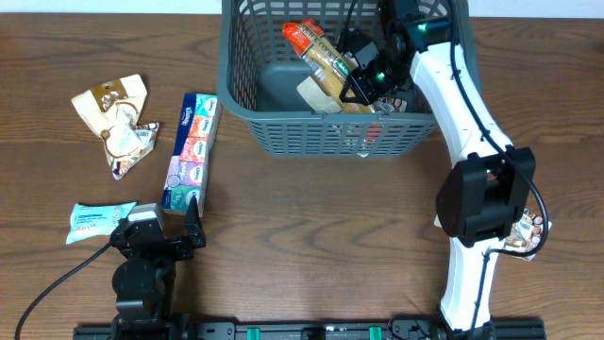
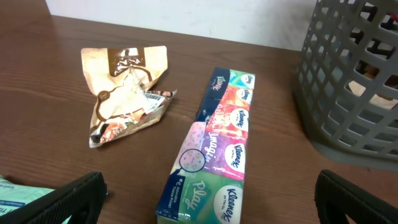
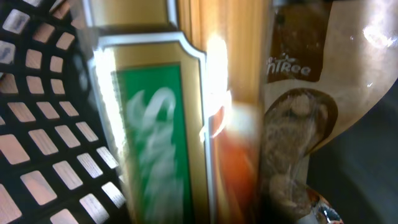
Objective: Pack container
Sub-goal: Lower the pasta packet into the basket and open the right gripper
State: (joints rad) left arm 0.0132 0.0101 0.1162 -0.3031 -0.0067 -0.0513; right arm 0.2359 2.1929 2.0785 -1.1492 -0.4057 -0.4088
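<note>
With right tool [image 1: 363, 80] deep in basket [image 1: 311, 132] at counter's [image 1: 311, 236] far edge, grip unreadable, and left tool [image 1: 162, 225] spread empty near tissues [image 1: 192, 151], could snag the leaning packet [image 1: 321, 57] and drag it out on lifting.

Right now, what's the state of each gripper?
Left gripper: open, holding nothing.
Right gripper: down in the container at the snack packets; open or shut cannot be told.

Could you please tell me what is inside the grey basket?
Inside the basket lie a long orange-tipped packet and, beside it, a brown-and-cream packet. The right hand hangs over them and hides whatever lies beneath it.
</note>
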